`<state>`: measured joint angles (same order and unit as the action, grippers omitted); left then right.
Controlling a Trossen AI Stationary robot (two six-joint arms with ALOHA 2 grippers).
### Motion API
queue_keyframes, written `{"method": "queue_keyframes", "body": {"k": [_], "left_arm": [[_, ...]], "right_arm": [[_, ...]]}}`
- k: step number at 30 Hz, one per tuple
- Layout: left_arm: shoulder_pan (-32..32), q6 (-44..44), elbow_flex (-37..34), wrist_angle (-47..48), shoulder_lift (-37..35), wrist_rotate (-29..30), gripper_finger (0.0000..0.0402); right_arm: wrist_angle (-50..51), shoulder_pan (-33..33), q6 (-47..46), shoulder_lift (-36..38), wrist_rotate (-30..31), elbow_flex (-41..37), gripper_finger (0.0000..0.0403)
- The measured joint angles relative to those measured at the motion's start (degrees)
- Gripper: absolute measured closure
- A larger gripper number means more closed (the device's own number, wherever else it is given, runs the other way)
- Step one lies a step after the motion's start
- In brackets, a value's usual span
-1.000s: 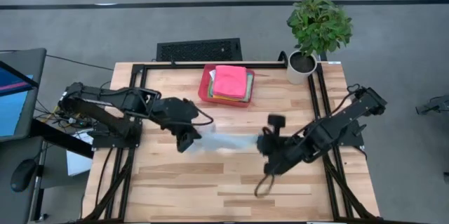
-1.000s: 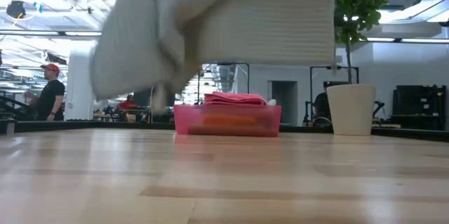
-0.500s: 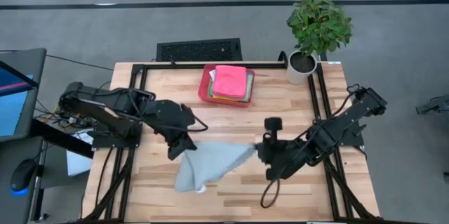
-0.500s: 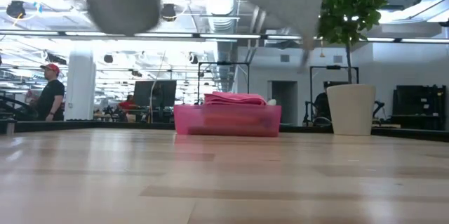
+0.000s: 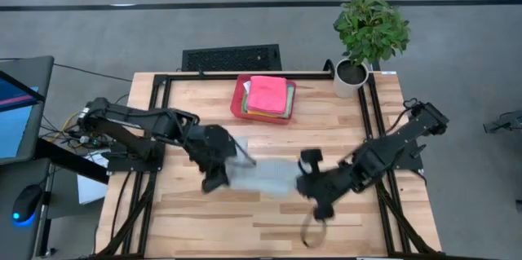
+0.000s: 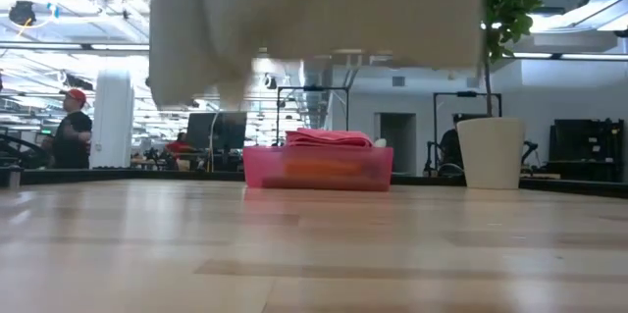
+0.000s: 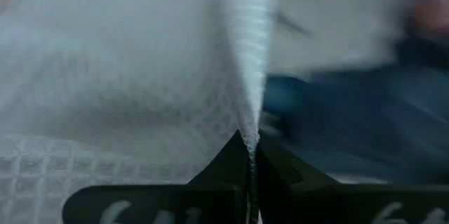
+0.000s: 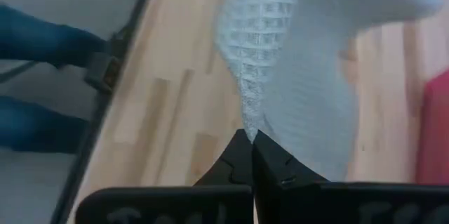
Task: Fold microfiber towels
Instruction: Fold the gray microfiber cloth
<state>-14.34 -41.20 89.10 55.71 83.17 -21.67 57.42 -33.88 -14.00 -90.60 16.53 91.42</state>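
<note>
A pale grey-blue microfiber towel (image 5: 263,175) is spread in the air between my two grippers and fills the top of the low view (image 6: 324,9), its lower edge well clear of the table. My left gripper (image 5: 223,172) is shut on its left end, my right gripper (image 5: 304,182) on its right end. Other folded towels, a pink one (image 5: 267,94) on top, lie stacked in the red tray (image 5: 237,102) at the table's far middle. My left gripper pinches an edge of the towel (image 7: 250,131) between its two shut fingers, slanting down from the table's left. The cloth rises from the fingertips and spreads away, lifted clear. My right gripper pinches a gathered edge of the towel (image 8: 248,124) between its two shut fingers, slanting down from the table's right. The towel spreads away from the tips, clear of the table.
A potted plant (image 5: 369,38) stands at the far right corner. A dark keyboard-like grille (image 5: 232,57) lies beyond the far edge. Bare wood (image 5: 261,219) shows under and in front of the towel. A person in a red cap (image 6: 69,127) stands in the room behind.
The towel has been flapped: it hung between the grippers, billowed out toward the table's near edge with its free part thrown up, and now hangs spread between them again. Both grippers have tipped at the wrist and stayed shut on it; the left one has shifted slightly toward the near edge.
</note>
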Motion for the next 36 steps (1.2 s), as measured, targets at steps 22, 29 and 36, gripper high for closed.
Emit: {"method": "queue_keyframes", "body": {"k": [22, 29, 36], "left_arm": [[-0.7, 5.5, 0.0, -6.2, 1.1, 3.4, 0.0401], [-1.6, 6.2, 0.0, 4.7, 1.3, 18.0, 0.0401], [-3.5, 5.6, -1.4, 5.6, 1.3, 23.4, 0.0401]], "right_arm": [[8.8, -2.0, -6.0, -0.1, 12.0, 0.0, 0.0389], [10.5, -2.4, -13.6, -0.7, 17.9, -0.9, 0.0385], [-1.7, -3.3, -14.9, -0.7, 18.0, -8.6, 0.0375]]}}
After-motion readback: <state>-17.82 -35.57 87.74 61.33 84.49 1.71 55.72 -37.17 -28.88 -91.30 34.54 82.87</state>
